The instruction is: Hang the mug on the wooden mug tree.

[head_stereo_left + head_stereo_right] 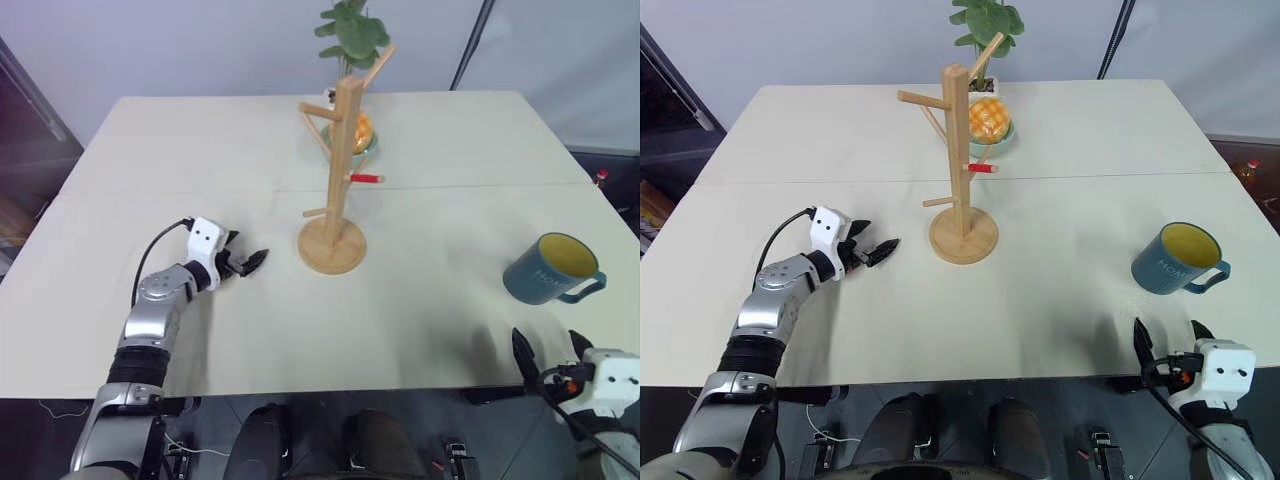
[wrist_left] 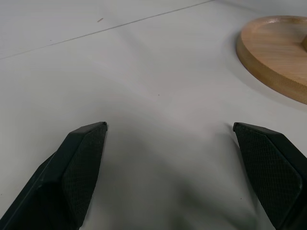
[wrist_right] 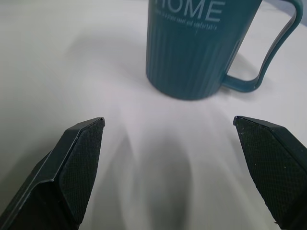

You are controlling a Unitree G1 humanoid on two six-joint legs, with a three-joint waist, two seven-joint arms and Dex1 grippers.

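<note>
On the desk (image 1: 200,150): 1 mug (image 1: 548,270), 1 wooden mug tree (image 1: 340,170), 1 plant (image 1: 352,30), 1 bowl (image 1: 992,135), 2 grippers: left (image 1: 250,264), right (image 1: 550,350).

We see a pale table (image 1: 200,150) with a seam running across it. The wooden mug tree (image 1: 335,190) stands near its middle, the mug (image 1: 552,268) upright on the right, and a small bowl (image 1: 992,138) with something orange sits beyond the tree.
</note>
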